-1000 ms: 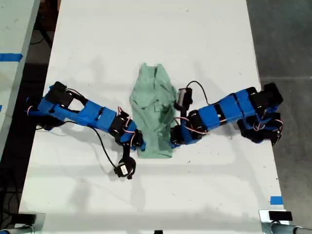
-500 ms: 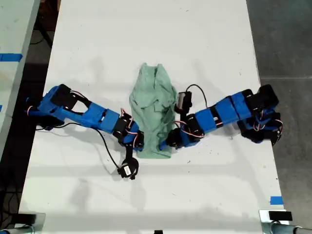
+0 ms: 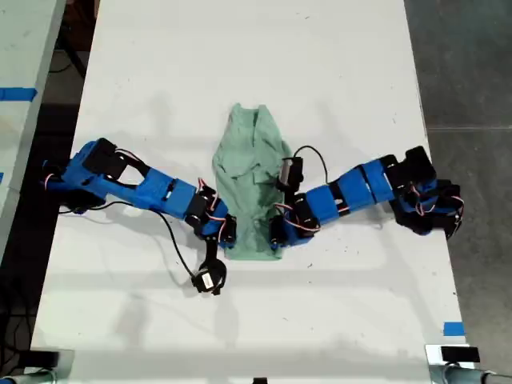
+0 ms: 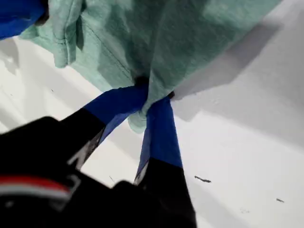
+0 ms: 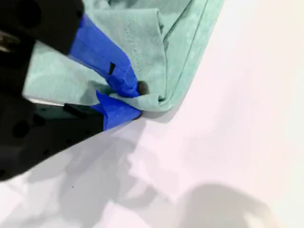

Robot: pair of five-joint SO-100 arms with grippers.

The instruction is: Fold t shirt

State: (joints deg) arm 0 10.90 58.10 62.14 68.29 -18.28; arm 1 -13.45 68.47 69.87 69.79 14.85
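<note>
My first claw point(image 4: 145, 107) and second claw point(image 5: 127, 97) each pinch a hem corner of the t shirt point(image 3: 254, 188); bare white surface point(image 3: 320, 320) lies beyond both.

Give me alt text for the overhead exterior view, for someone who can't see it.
A wrinkled mint-green t shirt lies on a white table, with two blue arms reaching in from the exterior view's left and right. Their grippers meet its lower corners.
</note>
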